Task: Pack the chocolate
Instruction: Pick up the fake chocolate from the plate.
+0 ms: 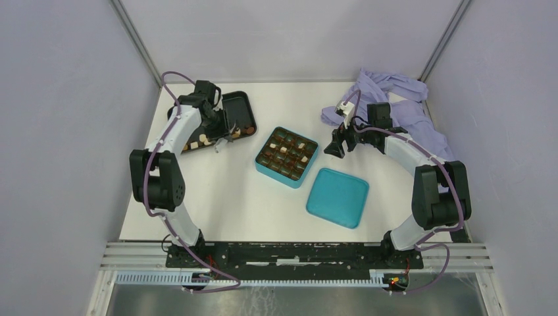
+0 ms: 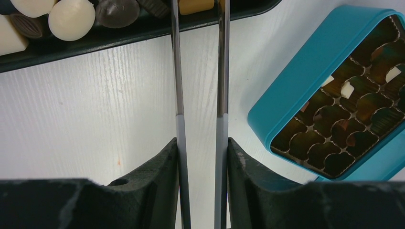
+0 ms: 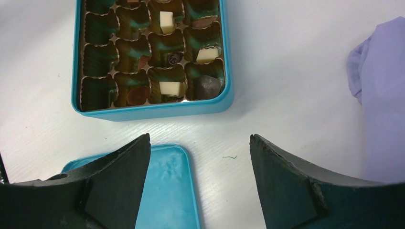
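Chocolate pieces, cream, dark and tan, lie in a black tray at the back left. My left gripper is shut on metal tongs whose blades reach over the tray rim. A tan piece sits between the blade tips, next to a dark ridged piece. The teal box with a brown grid insert holds several pieces, such as a cream block and a dark one. My right gripper is open and empty, right of the box.
The teal lid lies flat in front of the box, below my right gripper's left finger. A crumpled purple cloth covers the back right corner. Grey walls enclose the table on three sides.
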